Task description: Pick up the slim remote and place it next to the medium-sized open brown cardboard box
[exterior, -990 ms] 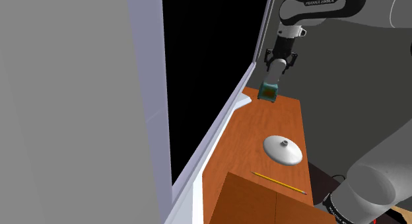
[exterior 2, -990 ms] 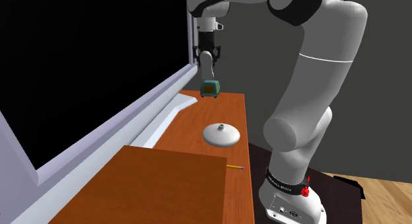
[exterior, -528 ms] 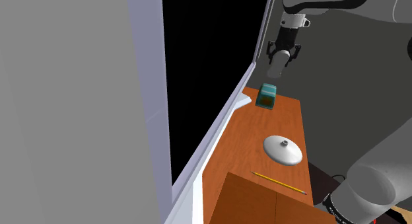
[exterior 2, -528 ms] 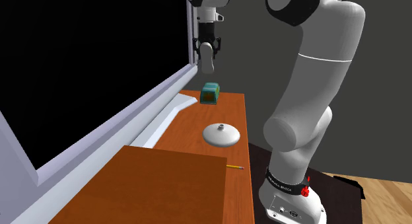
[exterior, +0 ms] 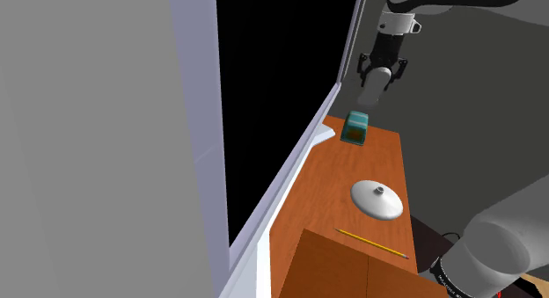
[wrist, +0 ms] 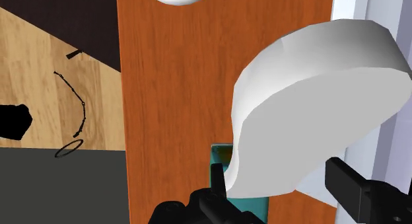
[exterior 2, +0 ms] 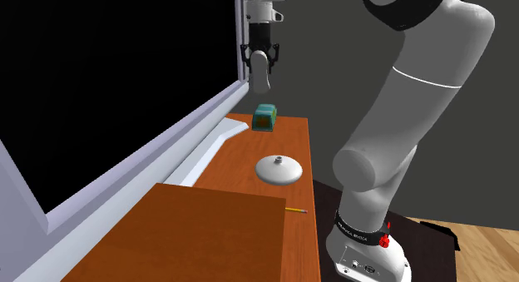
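The slim remote (exterior: pixel 369 88), drawn plain white, is clasped between the closed black fingers of the gripper (exterior: pixel 376 75). It is held in the air above the small teal box (exterior: pixel 355 127), apart from it. The teal box, brown inside, is set on the orange-brown wooden top (exterior: pixel 330 178). A round white lid (exterior: pixel 376 198) with a knob is seen on the wood well apart from the teal box, towards the stand. A yellow pencil (exterior: pixel 374 243) is laid farther from the box than the lid. A raised flat brown panel (exterior: pixel 347 270) is found farthest from the box. In the wrist view the box is partly hidden behind the remote.
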Controlling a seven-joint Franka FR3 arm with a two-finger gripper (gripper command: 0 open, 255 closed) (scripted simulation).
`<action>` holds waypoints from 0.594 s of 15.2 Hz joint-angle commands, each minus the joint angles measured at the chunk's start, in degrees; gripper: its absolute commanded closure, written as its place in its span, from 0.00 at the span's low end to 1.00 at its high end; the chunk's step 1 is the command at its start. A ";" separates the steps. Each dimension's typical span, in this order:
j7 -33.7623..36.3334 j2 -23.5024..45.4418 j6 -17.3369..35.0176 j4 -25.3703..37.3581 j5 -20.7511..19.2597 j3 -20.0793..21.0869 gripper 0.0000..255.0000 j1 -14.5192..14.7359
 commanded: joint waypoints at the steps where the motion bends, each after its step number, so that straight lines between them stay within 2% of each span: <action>1: 2.00 -4.04 -0.13 -3.97 0.14 1.24 1.00 0.75; 9: 9.44 -17.40 -2.11 -15.43 2.53 6.50 1.00 3.54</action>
